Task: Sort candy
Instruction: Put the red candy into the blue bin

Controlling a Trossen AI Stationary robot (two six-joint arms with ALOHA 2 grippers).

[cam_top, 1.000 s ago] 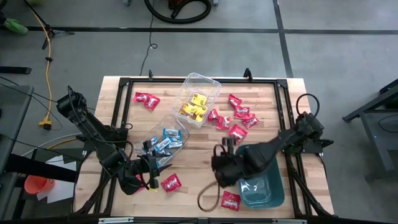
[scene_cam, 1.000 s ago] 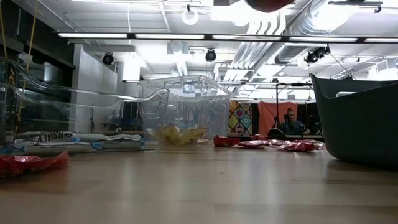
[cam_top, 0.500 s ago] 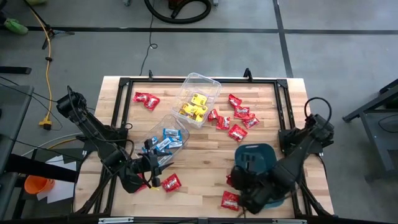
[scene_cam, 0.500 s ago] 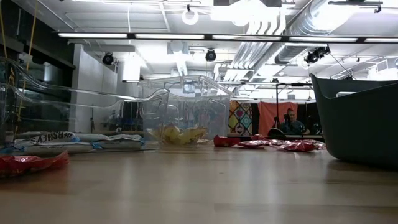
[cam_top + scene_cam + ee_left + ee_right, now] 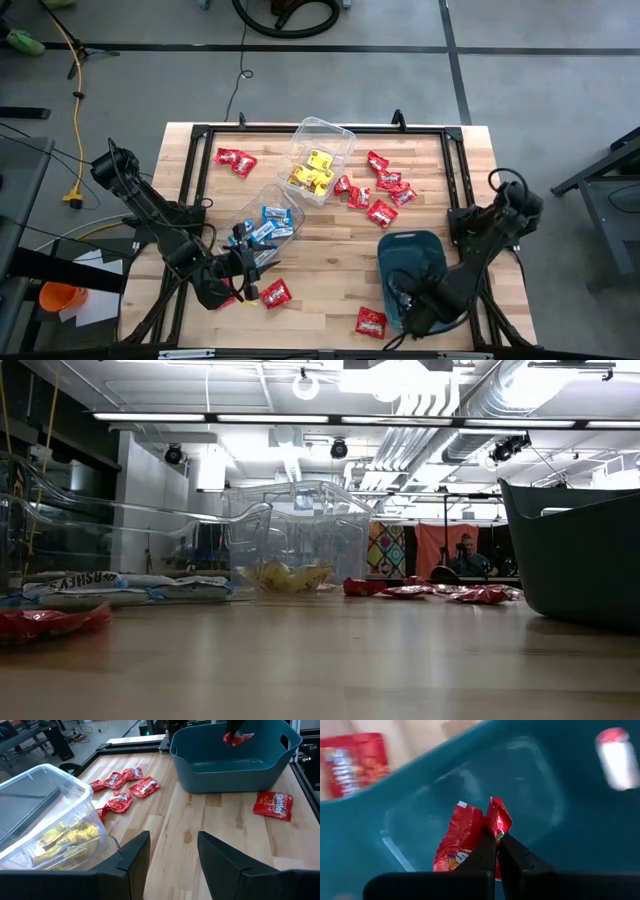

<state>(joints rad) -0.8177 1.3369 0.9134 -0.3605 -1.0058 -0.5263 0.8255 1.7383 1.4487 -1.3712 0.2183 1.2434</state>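
Over the teal bin point(image 5: 400, 255), my right gripper point(image 5: 496, 837) is shut on a red candy packet point(image 5: 462, 845); the left wrist view shows that packet point(image 5: 237, 738) hanging above the bin point(image 5: 235, 767). At the table's near left my left gripper point(image 5: 172, 855) stands open with nothing between its fingers, close to the clear tub of blue-and-white candy point(image 5: 265, 228). Yellow candy point(image 5: 315, 170) lies in a second clear tub. Loose red packets lie flat on the table: a far cluster point(image 5: 380, 190), a pair at the far left point(image 5: 235, 158), and single ones near the front point(image 5: 275, 293) point(image 5: 371, 321). My right gripper pinches the red packet's crumpled upper edge point(image 5: 498, 819) between its two fingertips. The fingers come from above, pointing steeply down. The packet hangs below them, clear of the bin's floor point(image 5: 530, 785).
The low view shows the teal bin's wall point(image 5: 575, 550) at the right and the clear tubs point(image 5: 300, 530) at the left and middle. The wooden table point(image 5: 320, 300) has a black frame along its edges. A person sits far back in the room.
My right gripper has swung from the middle of the table toward its right and near edges and sunk, turning as it went. It has stayed shut on the red packet, which has gone with it to a place over the teal bin.
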